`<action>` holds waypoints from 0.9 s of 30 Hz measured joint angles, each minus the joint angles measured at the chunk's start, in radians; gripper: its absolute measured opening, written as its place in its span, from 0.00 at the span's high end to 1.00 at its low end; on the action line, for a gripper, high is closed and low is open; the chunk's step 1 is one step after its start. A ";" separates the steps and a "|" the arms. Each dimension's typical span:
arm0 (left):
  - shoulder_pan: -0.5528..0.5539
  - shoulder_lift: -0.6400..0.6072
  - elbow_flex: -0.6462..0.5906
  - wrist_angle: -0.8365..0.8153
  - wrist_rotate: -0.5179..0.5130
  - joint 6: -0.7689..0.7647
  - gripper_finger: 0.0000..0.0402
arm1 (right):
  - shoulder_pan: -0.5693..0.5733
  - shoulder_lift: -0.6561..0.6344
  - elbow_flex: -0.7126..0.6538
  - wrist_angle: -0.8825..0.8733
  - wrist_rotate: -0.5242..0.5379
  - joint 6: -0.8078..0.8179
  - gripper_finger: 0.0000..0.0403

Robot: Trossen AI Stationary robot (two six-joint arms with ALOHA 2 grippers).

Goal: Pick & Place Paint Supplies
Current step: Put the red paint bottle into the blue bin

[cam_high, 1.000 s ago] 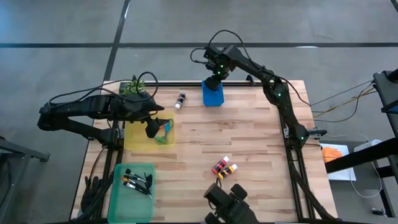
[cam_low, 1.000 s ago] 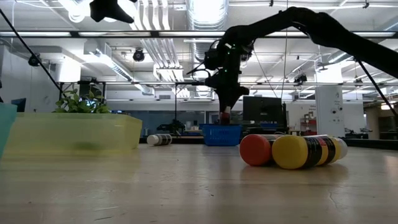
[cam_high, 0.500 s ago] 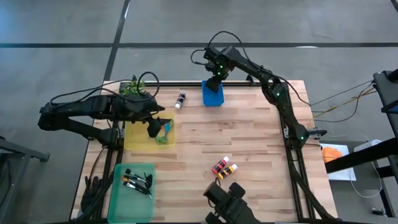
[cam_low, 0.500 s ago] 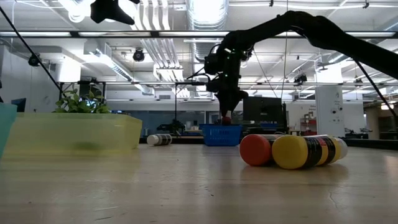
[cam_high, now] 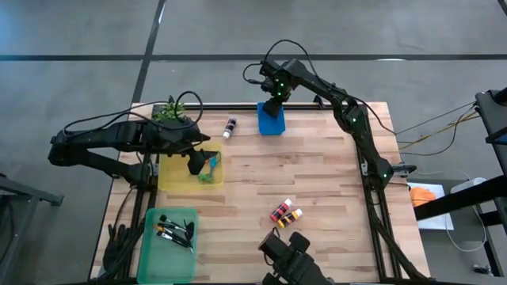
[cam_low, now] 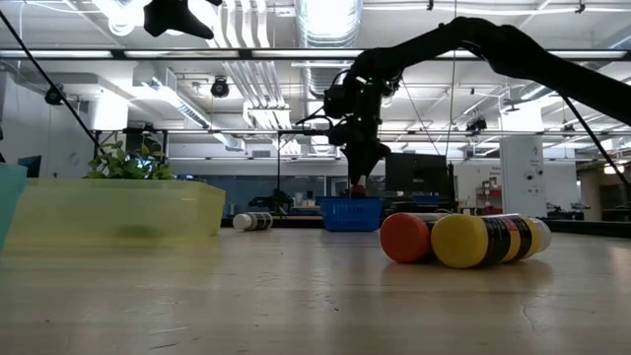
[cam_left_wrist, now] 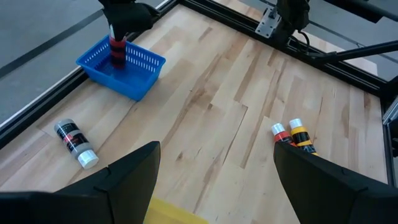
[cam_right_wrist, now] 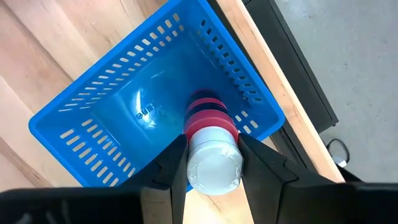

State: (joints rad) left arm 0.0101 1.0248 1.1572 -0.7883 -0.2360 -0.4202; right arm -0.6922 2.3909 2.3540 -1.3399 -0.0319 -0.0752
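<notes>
Right fingers (cam_right_wrist: 212, 163) grip red bottle (cam_right_wrist: 208, 118) upright | apparently inside blue basket (cam_right_wrist: 99, 118)

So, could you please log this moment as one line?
right gripper: shut on red paint bottle, over blue basket | left gripper: open, over yellow bin

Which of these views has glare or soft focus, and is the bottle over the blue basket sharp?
Low view: ceiling lights glare, arms show as silhouettes, the near red and yellow bottles look soft. Right wrist view: the red paint bottle in the right pincer is sharp above the blue basket. High view: even light, weak shadows.
</notes>
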 joint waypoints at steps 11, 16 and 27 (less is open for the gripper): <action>0.000 0.000 0.000 0.000 0.000 0.000 0.20 | 0.000 0.000 -0.001 0.012 -0.003 -0.042 0.66; 0.000 0.000 0.000 0.000 0.000 0.000 0.20 | 0.000 0.000 -0.001 0.011 -0.010 -0.049 0.60; 0.000 0.000 0.000 0.000 0.000 0.000 0.20 | 0.000 -0.002 0.000 0.020 -0.029 -0.051 0.59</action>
State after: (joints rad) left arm 0.0105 1.0248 1.1572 -0.7883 -0.2359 -0.4206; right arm -0.6918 2.3892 2.3539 -1.3197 -0.0605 -0.1263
